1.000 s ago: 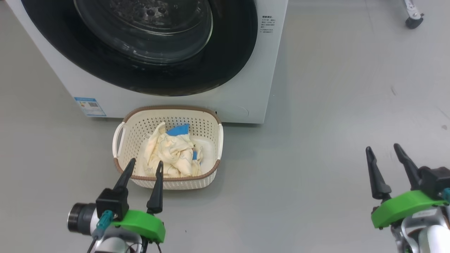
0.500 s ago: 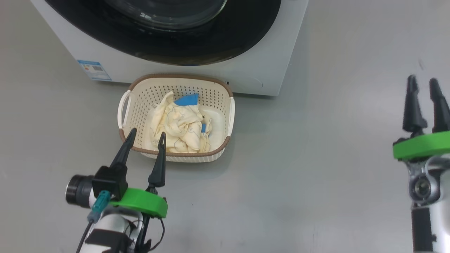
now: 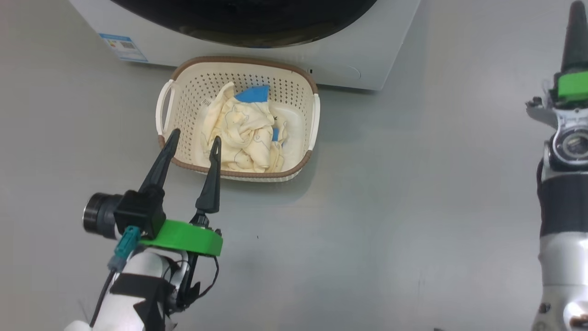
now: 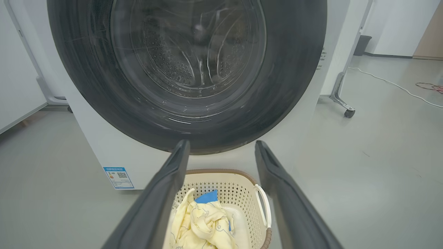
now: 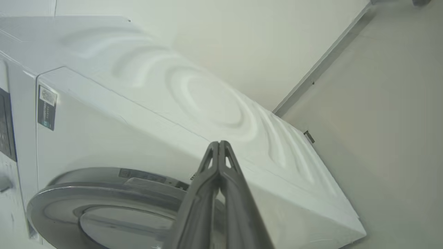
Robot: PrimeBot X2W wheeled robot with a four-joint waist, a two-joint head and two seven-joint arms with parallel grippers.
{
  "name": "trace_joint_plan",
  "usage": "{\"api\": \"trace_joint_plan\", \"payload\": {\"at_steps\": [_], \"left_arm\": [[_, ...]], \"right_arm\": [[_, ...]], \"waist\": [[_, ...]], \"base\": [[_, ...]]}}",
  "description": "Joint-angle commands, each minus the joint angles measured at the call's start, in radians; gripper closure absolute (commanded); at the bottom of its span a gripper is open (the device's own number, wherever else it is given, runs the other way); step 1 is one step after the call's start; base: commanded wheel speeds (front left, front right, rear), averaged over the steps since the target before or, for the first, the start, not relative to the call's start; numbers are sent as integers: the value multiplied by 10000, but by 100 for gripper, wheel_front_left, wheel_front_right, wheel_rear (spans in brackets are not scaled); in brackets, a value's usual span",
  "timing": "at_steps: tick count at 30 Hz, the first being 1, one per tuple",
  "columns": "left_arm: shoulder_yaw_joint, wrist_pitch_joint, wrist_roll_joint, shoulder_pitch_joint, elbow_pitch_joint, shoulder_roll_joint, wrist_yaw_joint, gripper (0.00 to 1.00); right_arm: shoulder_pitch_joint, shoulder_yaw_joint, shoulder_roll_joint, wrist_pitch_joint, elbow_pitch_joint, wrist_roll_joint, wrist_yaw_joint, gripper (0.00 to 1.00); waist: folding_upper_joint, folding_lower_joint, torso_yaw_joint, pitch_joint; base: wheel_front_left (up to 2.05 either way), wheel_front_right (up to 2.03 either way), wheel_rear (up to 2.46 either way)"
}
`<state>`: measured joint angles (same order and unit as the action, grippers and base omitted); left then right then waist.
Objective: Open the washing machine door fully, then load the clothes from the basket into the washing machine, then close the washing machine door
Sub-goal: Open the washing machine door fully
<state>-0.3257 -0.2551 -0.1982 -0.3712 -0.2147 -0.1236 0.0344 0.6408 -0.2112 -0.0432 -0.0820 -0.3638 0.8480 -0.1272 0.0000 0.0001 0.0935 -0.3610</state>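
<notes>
The washing machine (image 3: pixel 367 55) stands at the top of the head view. The washing machine door (image 4: pixel 187 58) lies shut against its front, with a black rim and clear glass. Just before it on the floor sits the basket (image 3: pixel 243 60), holding the crumpled cream-yellow clothes (image 3: pixel 245 133) with a blue patch. My left gripper (image 3: pixel 195 137) hangs open over the basket's near rim, nothing between its fingers. At the right edge my right gripper (image 3: pixel 576 9) points forward, fingers pressed together and empty. In the right wrist view the shut right gripper (image 5: pixel 219 145) faces the machine's white side (image 5: pixel 207 103), above the door's edge (image 5: pixel 104 193).
Bare grey floor spreads right of the basket. A wheeled stand leg (image 4: pixel 341 100) stands beside the machine, with a cable (image 4: pixel 391 83) and a dark bin (image 4: pixel 363 45) further back. A blue label sticker (image 3: pixel 124 46) marks the machine's lower front.
My right gripper closed its fingers and moved forward along the right side, turning as it went. The head camera tilted down, so machine and basket slid up. The left gripper stayed open by the basket.
</notes>
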Motion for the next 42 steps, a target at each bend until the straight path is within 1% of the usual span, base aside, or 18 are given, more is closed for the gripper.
{"api": "trace_joint_plan", "payload": {"at_steps": [1, 3, 4, 7, 10, 14, 15, 17, 22, 31, 42], "left_arm": [[419, -66, 140, -461, 395, -99, -84, 0], [462, -66, 198, -572, 398, -47, -163, 0], [462, -66, 198, -572, 398, -47, -163, 0], [541, -66, 290, -694, 394, 18, -247, 0], [602, -66, 375, -781, 378, 84, -324, 0], [685, -66, 468, -863, 338, 175, -413, 0], [700, -66, 514, -892, 322, 222, -461, 0], [737, -66, 550, -911, 328, 266, -494, 0], [793, -66, 625, -988, 329, 373, -600, 0], [804, -66, 707, -1056, 318, 557, -733, 0], [808, -66, 760, -1051, 155, 669, -791, 0]], "right_arm": [[890, 131, -70, 497, 8, 1269, -35, 100], [1473, 46, -70, 1123, -436, 2496, -35, 100], [1473, 46, -70, 1123, -436, 2496, -35, 100], [2316, -30, -70, 2002, -1169, 3833, -35, 100], [3105, -82, -70, 2778, -1961, 4615, -35, 100], [4057, -112, -74, 3633, -2968, 5068, -35, 100], [4492, -11, -122, 3971, -3388, 5028, -35, 100], [4919, 86, -133, 4294, -3774, 5022, -35, 100], [5940, 370, -140, 4766, -4653, 4795, -35, 100], [7438, 664, -206, 4788, -6063, 4201, -35, 100], [8435, 942, -265, 4888, -7404, 3757, -35, 100]], "waist": [[0, -1, 116, -311], [0, -1, 175, -477], [0, -1, 175, -477], [0, -1, 250, -707], [0, -1, 349, -906], [0, -1, 497, -1091], [0, -1, 589, -1190], [0, -1, 654, -1263], [0, -1, 840, -1429], [0, -1, 1165, -1541], [0, -1, 1358, -1543]], "base": [[0, 0, 0], [0, 0, 0], [0, 0, 0], [0, 0, 0], [0, 0, 0], [0, 0, 0], [0, 0, 0], [0, 0, 0], [0, 0, 0], [0, 0, 0], [0, 0, 0]]}}
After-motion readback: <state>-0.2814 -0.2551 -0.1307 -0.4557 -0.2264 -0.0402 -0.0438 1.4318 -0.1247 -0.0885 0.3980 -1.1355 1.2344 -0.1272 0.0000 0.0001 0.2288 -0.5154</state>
